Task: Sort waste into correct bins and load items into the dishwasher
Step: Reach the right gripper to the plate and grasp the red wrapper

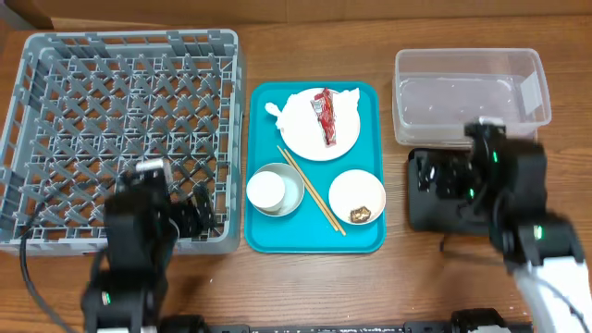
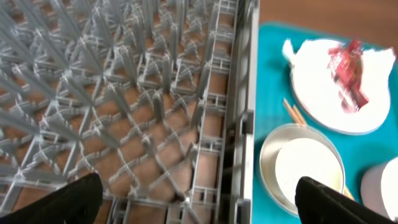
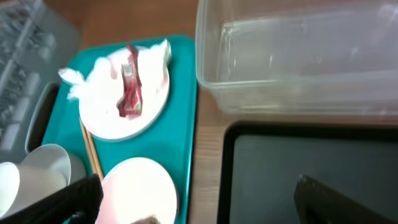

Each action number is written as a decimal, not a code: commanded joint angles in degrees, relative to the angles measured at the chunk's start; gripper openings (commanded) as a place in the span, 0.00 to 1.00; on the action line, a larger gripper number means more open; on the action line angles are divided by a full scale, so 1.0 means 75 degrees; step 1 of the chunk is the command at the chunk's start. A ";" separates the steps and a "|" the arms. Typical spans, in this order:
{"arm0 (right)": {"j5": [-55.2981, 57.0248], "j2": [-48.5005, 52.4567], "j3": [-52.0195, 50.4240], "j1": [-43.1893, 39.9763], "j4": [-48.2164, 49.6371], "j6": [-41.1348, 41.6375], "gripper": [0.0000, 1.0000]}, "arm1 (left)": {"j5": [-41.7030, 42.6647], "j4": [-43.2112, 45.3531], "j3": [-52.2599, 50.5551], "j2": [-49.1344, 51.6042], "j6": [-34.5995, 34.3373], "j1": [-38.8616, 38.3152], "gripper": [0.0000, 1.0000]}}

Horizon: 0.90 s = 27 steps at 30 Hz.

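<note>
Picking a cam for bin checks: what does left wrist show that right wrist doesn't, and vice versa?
Left wrist only: the dish rack peg lattice up close; right wrist catches just a blurred corner of it. Right wrist only: the clear tub and the black tray. Both: the teal tray, the white plate with the red sauce packet on it, the napkin and the chopsticks.

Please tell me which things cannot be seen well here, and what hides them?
Black tray: overhead, the right arm covers most of it; the right wrist view cuts it at the bottom edge.
Dish rack: overhead, the left arm hides part of its near side.
Rice grains: too small to find in any view.
Brown scrap in the white bowl: blurred and cut off at the bottom of the right wrist view.
</note>
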 commanded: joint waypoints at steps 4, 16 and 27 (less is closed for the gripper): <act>-0.0764 0.1568 0.1629 -0.0015 -0.0641 0.0020 1.00 | 0.0152 -0.1259 0.1565 0.1801 0.0146 -0.0050 1.00; -0.0851 0.2264 0.2492 0.0766 0.0195 -0.0425 0.98 | 0.0230 -0.1722 0.1699 0.2328 -0.0026 -0.0050 1.00; -0.0003 0.5461 0.5872 0.1836 -0.0807 -0.1113 1.00 | 0.0568 -0.1848 0.1982 0.2328 -0.0055 -0.0050 1.00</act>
